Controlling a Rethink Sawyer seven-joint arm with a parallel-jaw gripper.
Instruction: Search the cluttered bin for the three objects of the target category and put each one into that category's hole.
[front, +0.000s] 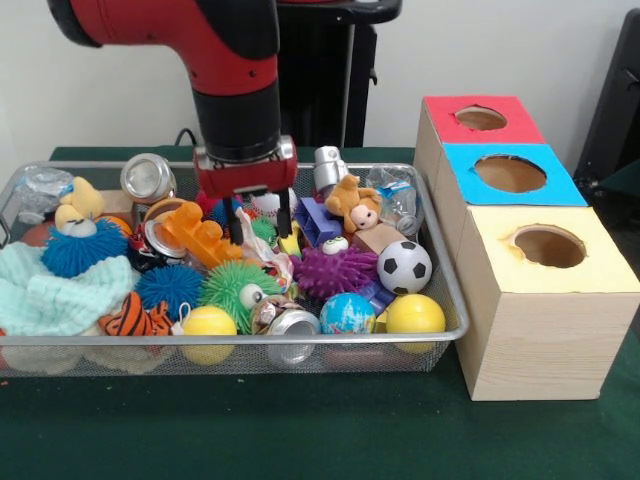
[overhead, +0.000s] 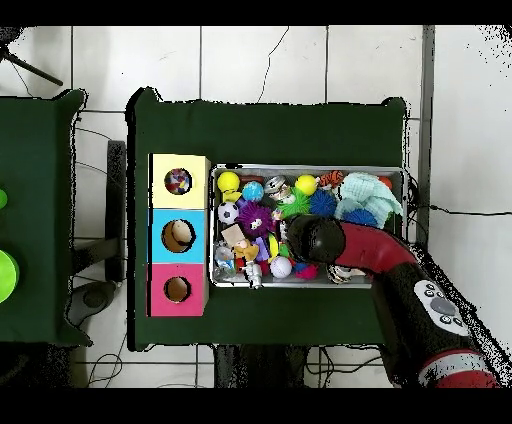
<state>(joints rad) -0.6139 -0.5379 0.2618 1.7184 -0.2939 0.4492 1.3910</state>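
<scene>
The bin (front: 230, 341) is a wide silver wire-mesh tray full of toys; it also shows in the overhead view (overhead: 310, 167). My gripper (front: 259, 216) hangs open over the bin's back middle, with its black fingers (front: 287, 214) down among the clutter. A white ball (front: 266, 204) lies behind the gap and an orange toy (front: 195, 235) lies to its left. Three boxes with holes stand beside the bin: red (front: 480, 118), blue (front: 510, 173) and yellow (front: 548, 245). In the overhead view the arm's wrist (overhead: 305, 240) hides the gripper.
In the bin are a soccer ball (front: 404, 266), two yellow balls (front: 414, 313), a globe ball (front: 347, 313), a purple spiky ball (front: 335, 272), a green one (front: 237, 290), a teddy bear (front: 352, 203), cans (front: 148, 177), a tiger plush (front: 135, 318) and mint cloth (front: 35, 290).
</scene>
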